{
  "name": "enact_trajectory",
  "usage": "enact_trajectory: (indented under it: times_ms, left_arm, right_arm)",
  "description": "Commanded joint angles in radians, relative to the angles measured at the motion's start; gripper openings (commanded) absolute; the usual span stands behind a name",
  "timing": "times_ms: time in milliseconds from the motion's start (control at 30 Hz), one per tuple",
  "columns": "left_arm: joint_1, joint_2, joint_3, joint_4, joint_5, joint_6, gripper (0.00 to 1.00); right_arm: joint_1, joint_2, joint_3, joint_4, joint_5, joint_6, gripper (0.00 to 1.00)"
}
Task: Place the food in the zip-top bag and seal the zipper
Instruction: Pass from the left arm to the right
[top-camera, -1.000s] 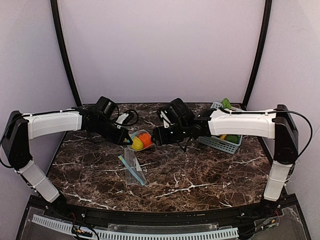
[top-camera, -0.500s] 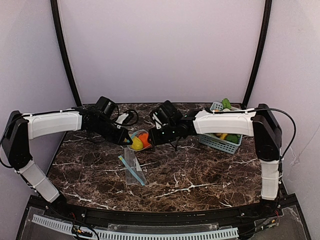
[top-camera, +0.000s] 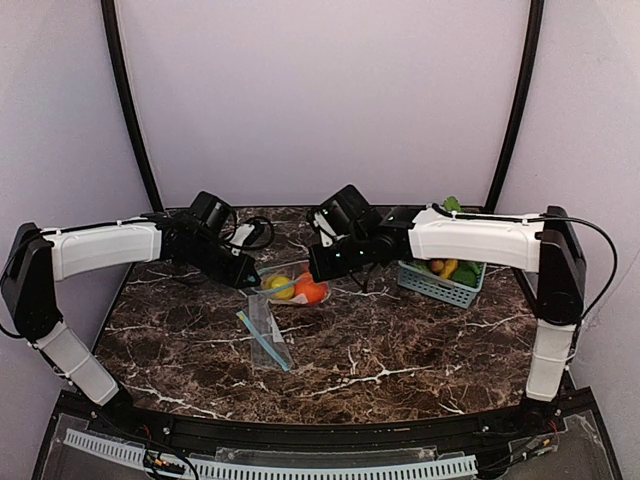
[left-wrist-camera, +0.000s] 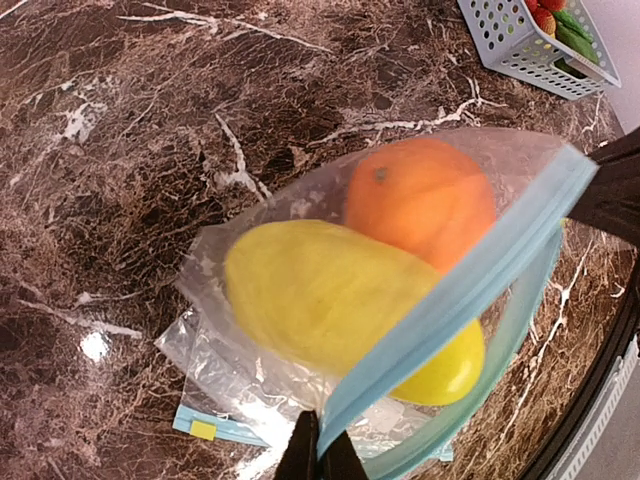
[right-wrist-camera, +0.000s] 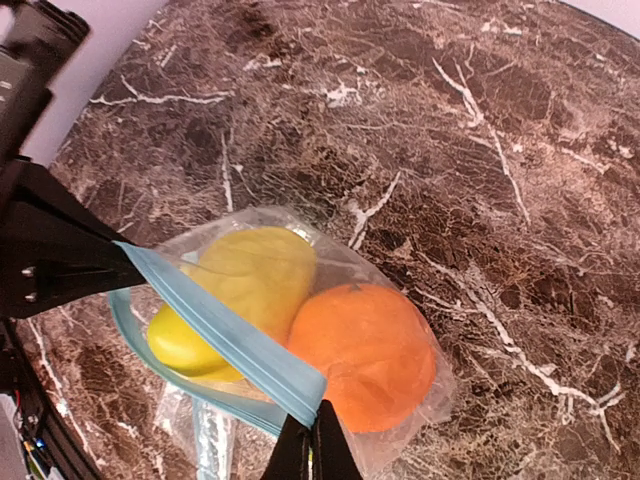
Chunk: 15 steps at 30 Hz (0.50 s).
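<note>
**Two pieces bagged, zipper not yet closed**

On the marble table (top-camera: 400, 350), the zip-top bag (top-camera: 290, 288) sits at the centre of the overhead frame, strung between the two arms. It holds a yellow oblong fruit (left-wrist-camera: 330, 300) and an orange ball (left-wrist-camera: 420, 195), so loading is at least partly done. The basket (top-camera: 435, 285) at the upper right of that view has more toy food in it (green, yellow and red pieces show). Whether those are meant to follow cannot be told. A second bag (top-camera: 265, 335) lies flat below centre, untouched.

Sealing is what remains. In both wrist views the two blue lips stand apart, one taut and one bowing away, so the mouth reads as open.

The zipper strip (left-wrist-camera: 450, 290) is the bag's long axis. It runs roughly left to right in the overhead view, and from bottom centre to the right edge in the left wrist view. The pouch sags away from it toward the table, and the yellow fruit lies across its line.

The left gripper (left-wrist-camera: 322, 452) is pinched tight on one end of the strip. The right gripper (right-wrist-camera: 312, 445) is clamped on the other end.
</note>
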Motion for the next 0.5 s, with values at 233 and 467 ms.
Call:
enact_trajectory:
  times_ms: [233,467]
  left_arm:
    - [0.005,-0.013,0.014,0.001,0.193,0.002,0.26]
    - [0.005,-0.095,-0.014,0.056,0.242,0.039,0.69]
  right_arm:
    - [0.054,-0.097,-0.083,-0.102,0.058,0.068,0.00]
    - [0.042,-0.125,-0.124,-0.058,-0.080,0.062,0.00]
